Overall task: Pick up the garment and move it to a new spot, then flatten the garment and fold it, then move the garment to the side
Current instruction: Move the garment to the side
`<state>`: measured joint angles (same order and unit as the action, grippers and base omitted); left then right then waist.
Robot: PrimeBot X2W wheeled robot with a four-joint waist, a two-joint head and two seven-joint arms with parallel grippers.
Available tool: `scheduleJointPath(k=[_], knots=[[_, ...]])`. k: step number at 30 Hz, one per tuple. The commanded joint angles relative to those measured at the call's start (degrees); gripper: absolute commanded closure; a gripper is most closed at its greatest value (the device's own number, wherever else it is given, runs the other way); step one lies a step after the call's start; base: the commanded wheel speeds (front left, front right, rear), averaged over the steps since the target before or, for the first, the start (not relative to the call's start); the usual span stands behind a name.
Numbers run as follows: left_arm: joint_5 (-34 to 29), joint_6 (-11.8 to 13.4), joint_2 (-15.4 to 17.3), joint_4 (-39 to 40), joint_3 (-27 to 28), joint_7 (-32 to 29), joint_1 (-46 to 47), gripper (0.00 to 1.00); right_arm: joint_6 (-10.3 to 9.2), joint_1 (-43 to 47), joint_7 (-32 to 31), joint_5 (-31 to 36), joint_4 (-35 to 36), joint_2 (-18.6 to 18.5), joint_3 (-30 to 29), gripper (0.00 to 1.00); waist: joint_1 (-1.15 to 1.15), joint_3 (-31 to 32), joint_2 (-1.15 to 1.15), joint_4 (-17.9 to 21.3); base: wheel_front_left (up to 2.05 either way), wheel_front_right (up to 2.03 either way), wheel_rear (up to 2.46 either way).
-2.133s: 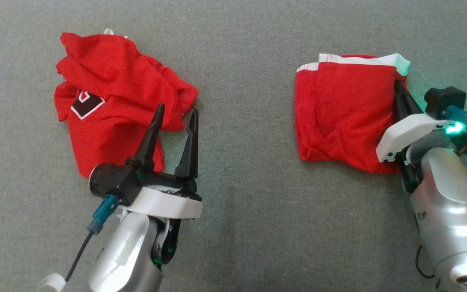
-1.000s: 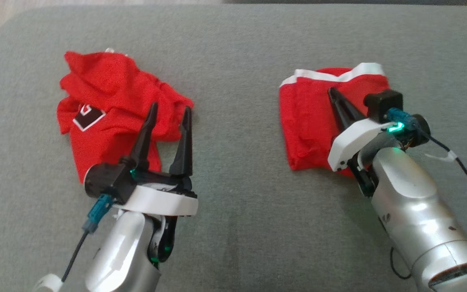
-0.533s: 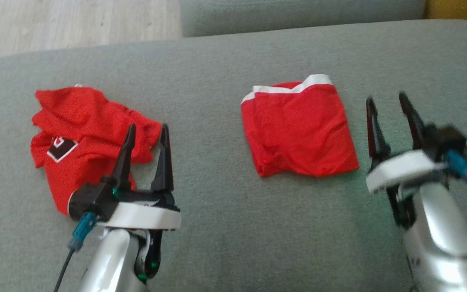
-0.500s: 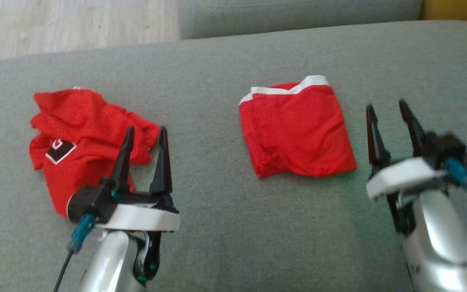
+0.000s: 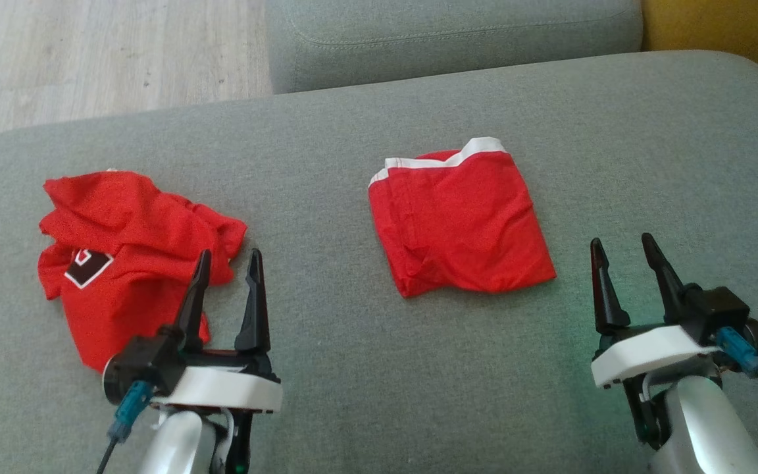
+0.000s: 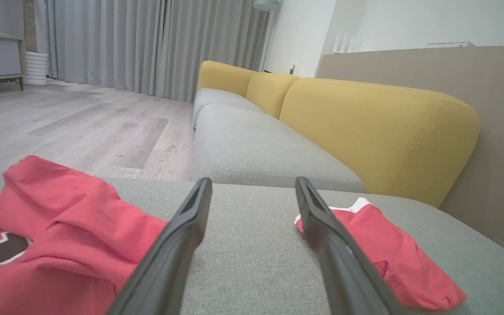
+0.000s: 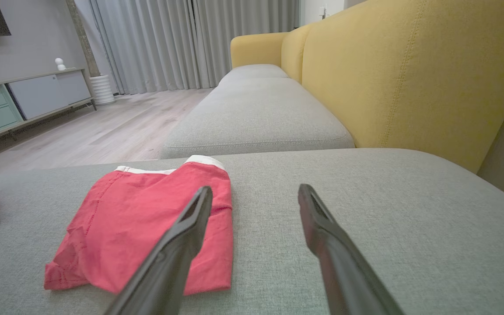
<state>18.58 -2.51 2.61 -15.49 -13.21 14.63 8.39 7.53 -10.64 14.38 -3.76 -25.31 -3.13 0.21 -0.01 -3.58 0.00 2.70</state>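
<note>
**A:** How do the right gripper's jaws stand?

**B:** The right gripper (image 5: 621, 242) is spread wide, with nothing between its two dark fingers. It sits low over the grey seat cushion (image 5: 366, 375); I can't tell whether it touches the fabric.

**A:** And where is the garment?

**B:** The folded red garment (image 5: 458, 220) lies flat on the cushion, ahead of that gripper and off to its left. It is clear of the fingertips, with bare cushion showing between them. A white band runs along the edge farthest from the gripper.

**A:** What about the left gripper?

**B:** The left gripper (image 5: 229, 257) is also wide open and empty. A crumpled red garment (image 5: 122, 243) with a black-and-white patch lies just ahead of it and to its left. In the head view the gripper's left finger crosses that cloth's near edge, but I can't tell whether it touches. The folded garment is ahead of it and well to its right, so it lies between the two grippers.

**A:** And beyond the fingertips?

**B:** A second grey cushion (image 5: 451, 33), then pale wooden floor (image 5: 89, 59). A yellow backrest (image 6: 365, 127) runs along the right.
</note>
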Motion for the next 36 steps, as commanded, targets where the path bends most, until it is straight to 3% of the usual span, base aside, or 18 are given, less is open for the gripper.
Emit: scheduleJointPath(k=[1, 18, 29, 36], knots=[[-0.3, 0.0, 0.3, 1.8, 2.1, 0.4, 1.4, 0.00, -0.04, -1.9, 0.6, -0.4, 2.2, 0.2, 1.8, 0.00, 0.01, -0.1, 0.00, -0.1, 0.00, 0.00, 0.00], [-0.9, 0.1, 0.3, 3.6, -1.8, 0.4, 5.8, 0.00, -0.04, -9.7, -3.9, 3.4, -0.3, 0.2, -0.9, 0.00, 0.01, -7.5, 0.00, -5.0, 0.00, 0.00, 0.00], [0.1, 0.8, 0.3, 3.8, -5.3, 0.4, 8.8, 0.00, -0.04, -19.8, -12.5, 0.4, -14.5, 0.2, -4.2, 0.00, 0.01, -11.7, 0.00, -10.2, 0.00, 0.00, 0.00], [0.5, 1.3, 0.3, 4.0, -6.1, 0.4, 9.3, 0.00, -0.04, -23.7, -14.2, 0.4, -23.8, 0.2, -3.6, 0.00, 0.01, -12.6, 0.00, -11.3, 0.00, 0.00, 0.00]])
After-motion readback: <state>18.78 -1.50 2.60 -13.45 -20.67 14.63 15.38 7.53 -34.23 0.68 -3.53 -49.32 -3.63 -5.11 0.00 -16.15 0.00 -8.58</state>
